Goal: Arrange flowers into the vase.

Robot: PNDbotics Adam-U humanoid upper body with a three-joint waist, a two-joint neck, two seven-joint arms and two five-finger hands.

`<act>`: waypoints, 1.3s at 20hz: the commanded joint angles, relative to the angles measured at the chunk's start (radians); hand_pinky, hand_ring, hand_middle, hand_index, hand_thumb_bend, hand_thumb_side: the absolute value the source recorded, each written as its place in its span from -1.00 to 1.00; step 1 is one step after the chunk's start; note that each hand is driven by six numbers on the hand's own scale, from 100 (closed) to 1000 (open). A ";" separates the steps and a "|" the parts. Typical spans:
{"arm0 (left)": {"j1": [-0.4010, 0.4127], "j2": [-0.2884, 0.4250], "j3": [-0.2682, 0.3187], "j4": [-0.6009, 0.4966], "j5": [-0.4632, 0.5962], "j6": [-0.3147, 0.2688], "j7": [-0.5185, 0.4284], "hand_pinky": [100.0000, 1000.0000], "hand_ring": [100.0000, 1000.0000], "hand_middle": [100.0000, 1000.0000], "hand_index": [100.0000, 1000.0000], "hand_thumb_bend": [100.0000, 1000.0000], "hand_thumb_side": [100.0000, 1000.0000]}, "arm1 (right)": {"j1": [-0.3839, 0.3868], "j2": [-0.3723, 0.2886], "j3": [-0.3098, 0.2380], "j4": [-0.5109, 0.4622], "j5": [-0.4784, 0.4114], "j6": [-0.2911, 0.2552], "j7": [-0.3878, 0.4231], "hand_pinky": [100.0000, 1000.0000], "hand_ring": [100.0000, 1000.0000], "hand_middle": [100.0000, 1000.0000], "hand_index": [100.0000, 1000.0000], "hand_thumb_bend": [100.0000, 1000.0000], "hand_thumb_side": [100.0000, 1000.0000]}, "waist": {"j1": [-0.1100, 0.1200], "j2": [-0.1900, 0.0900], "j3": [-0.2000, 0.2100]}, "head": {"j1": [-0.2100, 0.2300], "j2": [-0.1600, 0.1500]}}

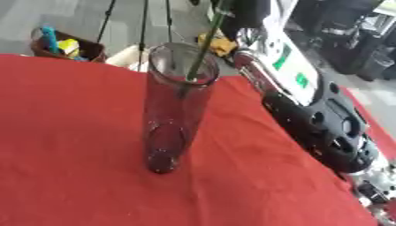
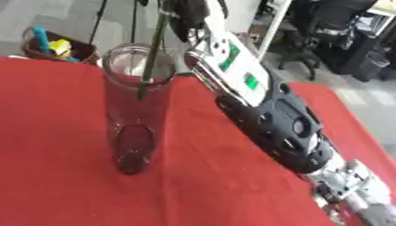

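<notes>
Item: one tall clear glass cylinder vase (image 1: 176,110), standing upright near the middle of the red tablecloth (image 1: 70,145), mouth open to the top; its central, unobstructed position appears chosen so that an arm can bring stems down over the rim from above. Item: one thin green flower stem (image 1: 203,44), entering the vase mouth from twelve to one o'clock, its lower end just inside the glass below the rim and its upper part running out of the top edge; the bloom is not visible. The steep, nearly vertical line of the stem suits a straight drop into the narrow tube, and judged from this the insertion is under way but the stem is not yet down to the base. Item: one robot right arm (image 2: 286,123), black shell with a white and green panel and silver joint, lying from five o'clock up to twelve o'clock beside the vase, close to its rim at the upper end. The right hand is partly in sight at the top edge of the right view, and it is closed on the stem. The left hand shows in neither view. Item: one brown basket (image 1: 54,46) at ten o'clock beyond the cloth, holding blue and yellow objects of unclear kind.
</notes>
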 commanded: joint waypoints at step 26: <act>-0.019 -0.004 -0.015 -0.018 0.000 -0.001 -0.006 -0.04 0.38 0.38 0.45 -1.00 0.36 | 0.023 -0.032 -0.020 -0.013 0.108 0.018 0.082 0.16 0.50 -1.00 -0.60 -1.00 0.60 | 0.001 -0.018 0.005 | 0.006 -0.016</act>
